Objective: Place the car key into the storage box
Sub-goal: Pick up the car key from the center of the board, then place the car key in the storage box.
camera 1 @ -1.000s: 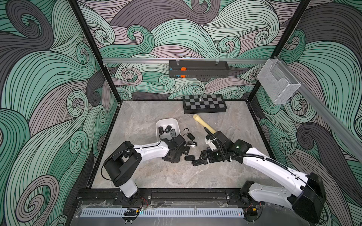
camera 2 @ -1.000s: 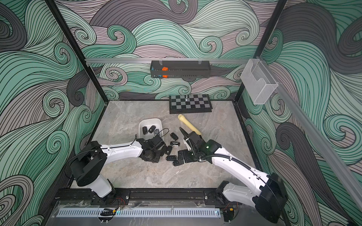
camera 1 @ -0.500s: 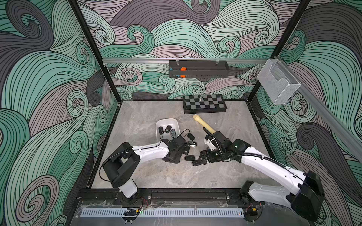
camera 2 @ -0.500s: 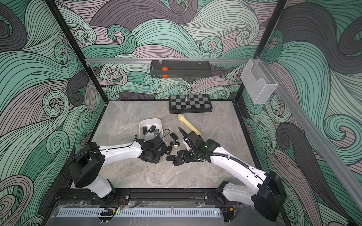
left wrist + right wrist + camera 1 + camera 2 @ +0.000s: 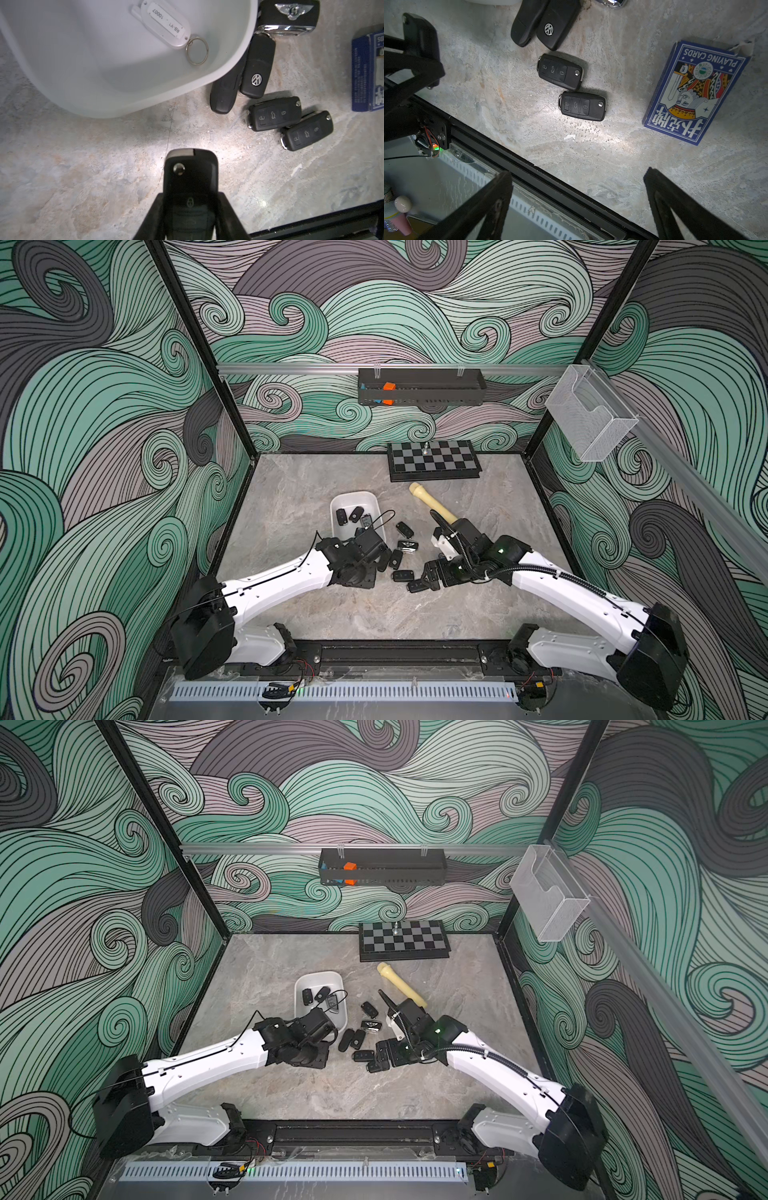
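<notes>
The car key point(image 5: 190, 182), a black flip fob with its buttons facing up, sits clamped between the two fingers of the left claw point(image 5: 191, 205). Its silver-capped end points at the storage box point(image 5: 145, 99) and stays apart from the box's rounded wall. We see the white storage box resting on the tabletop point(image 5: 83, 166) with a white tag point(image 5: 164, 25) on a ring inside. In a top view it also holds dark fobs point(image 5: 349, 515). The right claw point(image 5: 577, 182) stands wide with nothing between its fingers, near two button fobs point(image 5: 560, 71) lying side by side. A blue pack of playing cards point(image 5: 695, 91) lies near them, and a Volkswagen fob point(image 5: 556, 29) lies near the box's corner.
</notes>
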